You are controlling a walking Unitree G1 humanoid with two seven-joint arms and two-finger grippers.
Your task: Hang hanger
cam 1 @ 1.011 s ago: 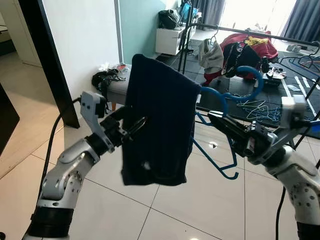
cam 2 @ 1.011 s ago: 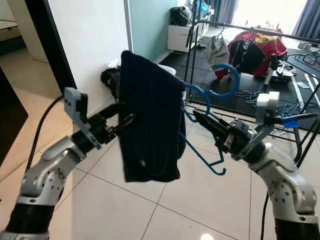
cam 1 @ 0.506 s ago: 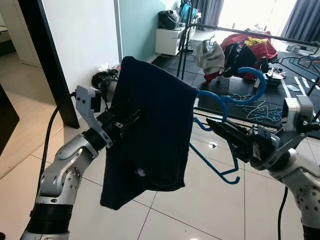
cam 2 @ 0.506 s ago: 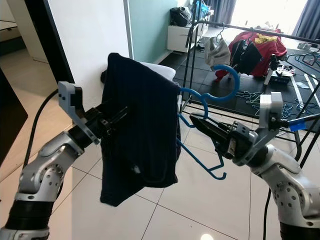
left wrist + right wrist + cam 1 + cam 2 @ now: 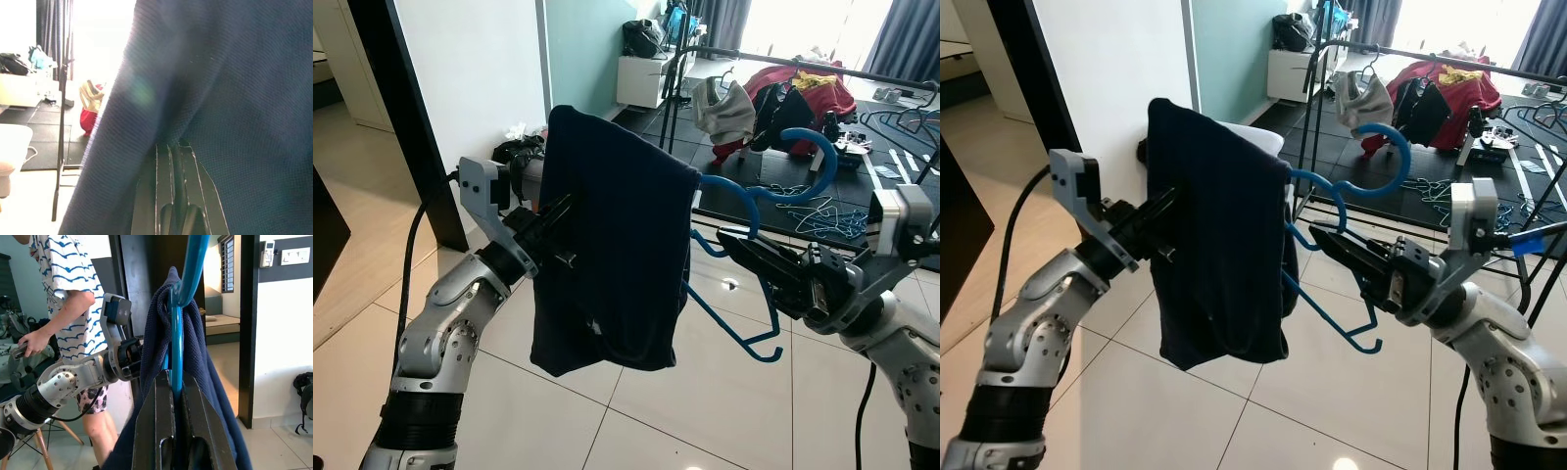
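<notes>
Your right gripper (image 5: pixel 744 245) is clamping the stiff, light blue hanger (image 5: pixel 744 196) mid-air; your left gripper (image 5: pixel 1160 211), fingers together, is pressing the limp navy garment (image 5: pixel 612 264); you're probably safest holding near the hook.

Cloth garment (image 5: pixel 612 255) looked dark, matt, finely knit; hanger (image 5: pixel 773 186) smooth glossy blue plastic; floor tiles (image 5: pixel 636 411) glossy; arms silver metal.
</notes>
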